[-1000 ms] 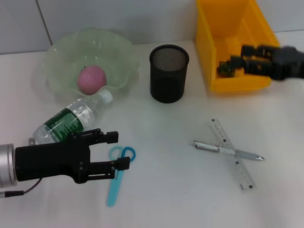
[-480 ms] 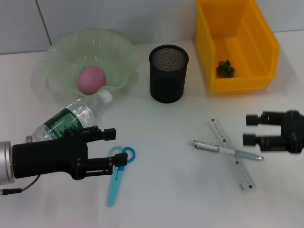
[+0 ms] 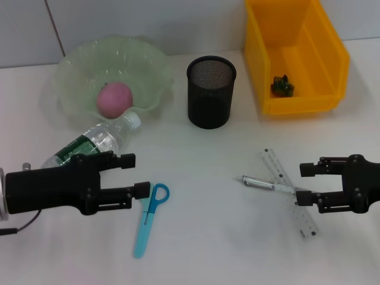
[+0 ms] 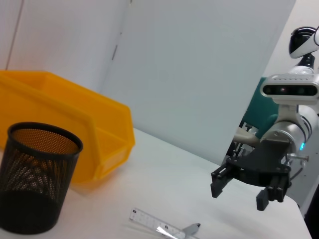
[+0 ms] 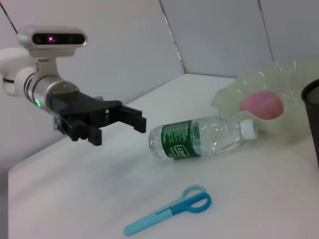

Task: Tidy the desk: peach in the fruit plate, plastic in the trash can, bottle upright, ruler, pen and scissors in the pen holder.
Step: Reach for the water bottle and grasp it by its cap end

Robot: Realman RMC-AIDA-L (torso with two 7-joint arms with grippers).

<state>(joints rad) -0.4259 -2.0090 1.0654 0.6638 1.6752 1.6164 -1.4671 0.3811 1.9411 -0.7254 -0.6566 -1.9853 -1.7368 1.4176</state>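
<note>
Left hand (image 3: 135, 174) open, hovering near-left over the table (image 3: 208, 237), just left of the scissors (image 3: 149, 217) and near the lying bottle (image 3: 89, 145). Right hand (image 3: 304, 181) open, low at the right, beside the crossed pen (image 3: 261, 183) and ruler (image 3: 289, 192). Peach (image 3: 114, 99) sits in the plate (image 3: 77, 65) far left. Holder (image 3: 211, 92) stands far centre. Green plastic (image 3: 282, 86) lies in the yellow bin (image 3: 297, 59).

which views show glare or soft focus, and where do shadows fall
Head view: even light, faint shadows under the scissors and left gripper. Left wrist view: pen holder mesh glows orange in front of the yellow bin. Right wrist view: bottle sharp, fruit plate slightly soft.
</note>
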